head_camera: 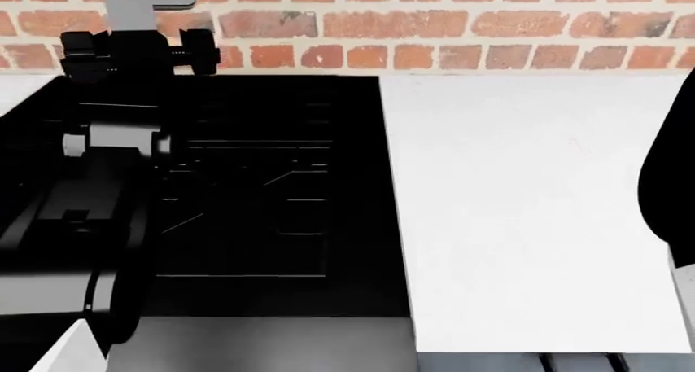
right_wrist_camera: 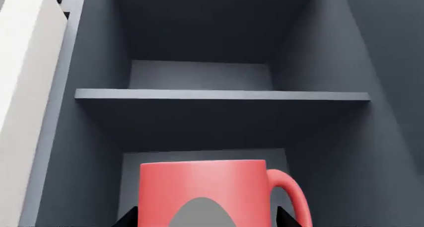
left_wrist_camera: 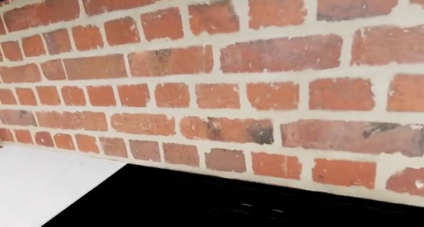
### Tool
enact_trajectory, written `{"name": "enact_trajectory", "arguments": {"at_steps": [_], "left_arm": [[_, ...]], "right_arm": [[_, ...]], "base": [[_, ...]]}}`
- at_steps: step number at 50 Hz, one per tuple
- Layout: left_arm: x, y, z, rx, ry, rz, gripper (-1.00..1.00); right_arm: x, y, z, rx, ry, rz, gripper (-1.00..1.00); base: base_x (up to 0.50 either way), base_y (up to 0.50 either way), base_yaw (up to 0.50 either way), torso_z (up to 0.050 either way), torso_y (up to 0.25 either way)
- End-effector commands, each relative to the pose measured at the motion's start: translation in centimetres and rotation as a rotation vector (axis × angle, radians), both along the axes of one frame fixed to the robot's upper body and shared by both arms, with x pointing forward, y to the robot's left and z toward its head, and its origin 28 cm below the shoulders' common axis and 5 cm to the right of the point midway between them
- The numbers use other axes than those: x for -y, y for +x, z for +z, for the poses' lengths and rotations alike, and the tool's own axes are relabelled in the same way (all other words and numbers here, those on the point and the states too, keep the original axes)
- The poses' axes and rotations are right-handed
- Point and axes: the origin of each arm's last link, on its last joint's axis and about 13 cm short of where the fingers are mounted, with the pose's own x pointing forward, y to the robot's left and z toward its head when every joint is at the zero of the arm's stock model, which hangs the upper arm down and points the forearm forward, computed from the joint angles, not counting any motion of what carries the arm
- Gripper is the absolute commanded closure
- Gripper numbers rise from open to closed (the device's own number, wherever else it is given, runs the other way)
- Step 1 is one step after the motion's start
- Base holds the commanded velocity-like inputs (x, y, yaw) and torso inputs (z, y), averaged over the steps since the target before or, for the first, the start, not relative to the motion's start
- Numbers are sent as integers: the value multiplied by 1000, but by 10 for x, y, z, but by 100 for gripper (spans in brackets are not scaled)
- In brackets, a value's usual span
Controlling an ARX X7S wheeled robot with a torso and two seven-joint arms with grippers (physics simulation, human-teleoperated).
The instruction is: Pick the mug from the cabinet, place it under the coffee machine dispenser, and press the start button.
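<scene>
The coral-red mug (right_wrist_camera: 205,187), loop handle (right_wrist_camera: 295,197) to one side, stands upright in the dark grey cabinet (right_wrist_camera: 86,137), under a shelf (right_wrist_camera: 222,94). My right gripper (right_wrist_camera: 206,218) straddles its body. One black fingertip (right_wrist_camera: 129,218) shows on each side, with a thin gap to the mug, so it reads as open. A grey oval patch covers the mug's lower front. My left gripper (head_camera: 136,50) hovers over the black cooktop (head_camera: 272,185) near the brick wall. Its jaws cannot be made out. The coffee machine dispenser is out of view.
A white counter (head_camera: 522,209) lies right of the cooktop, with the brick wall (head_camera: 434,22) behind both. The right arm (head_camera: 668,185) shows as a dark shape at the head view's right edge. A pale cabinet side panel (right_wrist_camera: 27,88) stands beside the opening.
</scene>
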Motion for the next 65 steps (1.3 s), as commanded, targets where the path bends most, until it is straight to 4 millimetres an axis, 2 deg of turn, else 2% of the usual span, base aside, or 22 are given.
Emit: {"name": "enact_trajectory", "arguments": {"at_steps": [1, 14, 19, 28, 32, 35, 36, 38, 39, 41, 43, 50, 54, 60, 65], "left_arm": [[1, 0, -1, 1, 2, -4, -100], [1, 0, -4, -3, 8, -7, -100], [1, 0, -9, -8, 15, -6, -100], [1, 0, -4, 0, 12, -9, -100], [3, 0, -5, 9, 8, -29, -100], [7, 2, 1, 52, 3, -73, -100], [8, 0, 3, 70, -13, -91, -100], [10, -12, -10, 16, -43, -114, -100], [12, -20, -9, 34, -49, -135, -100], [19, -40, 8, 148, -44, -187, -100], [22, -55, 7, 178, -52, -217, -100], [31, -107, -1, 313, -89, -274, -100], [37, -137, -10, 359, -104, -322, -100], [42, -173, -30, 402, -102, -382, -100], [39, -193, -49, 472, -63, -383, -100]], "right_arm": [[1, -3, -1, 19, -16, -1, 100], [2, -2, -8, 7, -12, 2, 100], [3, 0, -19, -33, -12, 4, 100], [7, 0, -25, -42, 1, 4, 100], [8, -3, -27, -40, 5, 7, 100], [7, -10, -36, -57, -4, 15, 100], [6, -12, -43, -72, -8, 21, 100], [4, -17, -57, -94, -12, 33, 100], [3, -21, -67, -115, -9, 40, 100], [1, -28, -84, -136, -34, 35, 100], [-1, -37, -101, -147, -56, 37, 100], [-22, -69, -184, -140, -91, 99, 100], [-34, -88, -212, -103, -130, 116, 100], [-50, -92, -263, -97, -202, 127, 100], [-62, -105, -303, -135, -240, 151, 100]], "base": [[-500, -2, 0, 0, 0], [-500, -2, 0, 0, 0], [-500, -2, 0, 0, 0], [-500, -2, 0, 0, 0], [-500, -2, 0, 0, 0], [-500, -2, 0, 0, 0], [-500, -2, 0, 0, 0], [-500, -2, 0, 0, 0], [-500, -2, 0, 0, 0], [-453, -1, 0, 0, 0], [0, 0, 0, 0, 0], [0, 0, 0, 0, 0], [0, 0, 0, 0, 0], [0, 0, 0, 0, 0], [0, 0, 0, 0, 0]]}}
